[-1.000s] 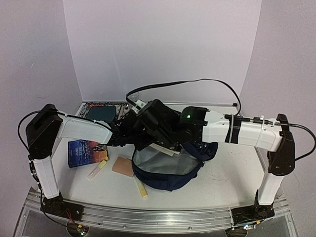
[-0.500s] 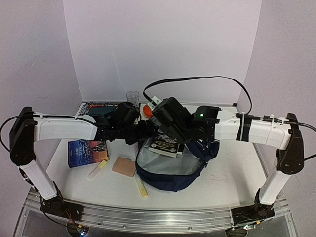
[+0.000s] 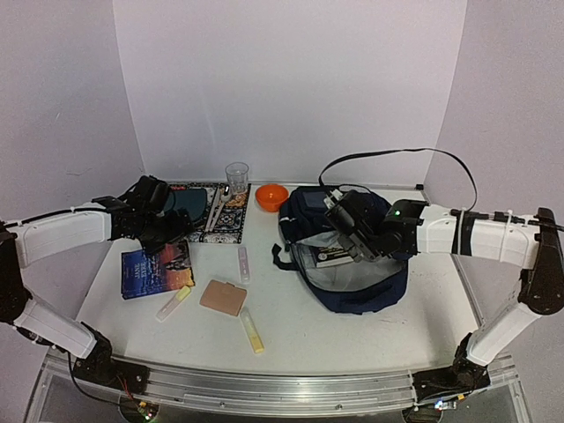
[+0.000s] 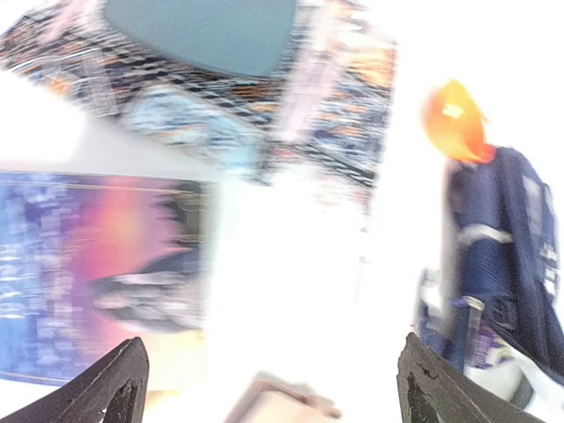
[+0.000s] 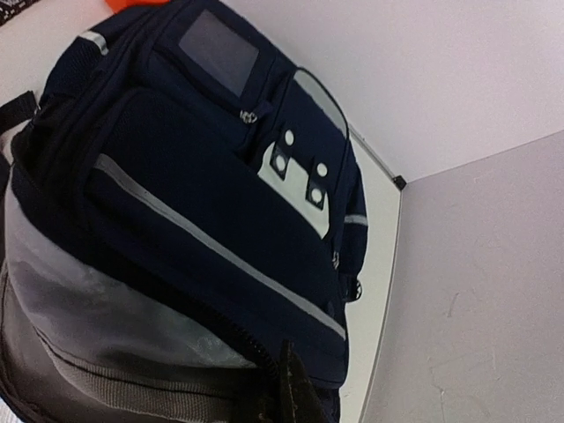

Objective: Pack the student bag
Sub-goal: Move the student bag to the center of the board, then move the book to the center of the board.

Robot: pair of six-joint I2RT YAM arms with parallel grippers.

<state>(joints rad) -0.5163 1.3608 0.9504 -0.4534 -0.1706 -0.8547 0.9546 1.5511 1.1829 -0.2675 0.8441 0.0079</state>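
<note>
The student bag (image 3: pixel 348 286), navy blue with a thin white stripe, lies at centre right with its mouth open and a book (image 3: pixel 333 256) inside. It fills the right wrist view (image 5: pixel 203 194). My right gripper (image 3: pixel 349 233) is at the bag's opening. In its wrist view only a dark fingertip (image 5: pixel 295 388) shows, pressed on the zipper rim, and the gripper looks shut on it. My left gripper (image 3: pixel 174 227) is open and empty at the far left, above a blue-purple book (image 3: pixel 157 270). Its view is blurred, with both fingertips (image 4: pixel 123 392) wide apart.
A tan pad (image 3: pixel 221 297), two yellow highlighters (image 3: pixel 174 303) (image 3: pixel 252 330) and a white marker (image 3: pixel 242 263) lie left of the bag. An orange bowl (image 3: pixel 271 196), a glass (image 3: pixel 236 176) and a patterned mat (image 3: pixel 216 207) stand at the back.
The left arm has let go and pulled back to the far left. The bag has shifted right with the right gripper, and the book now lies inside it.
</note>
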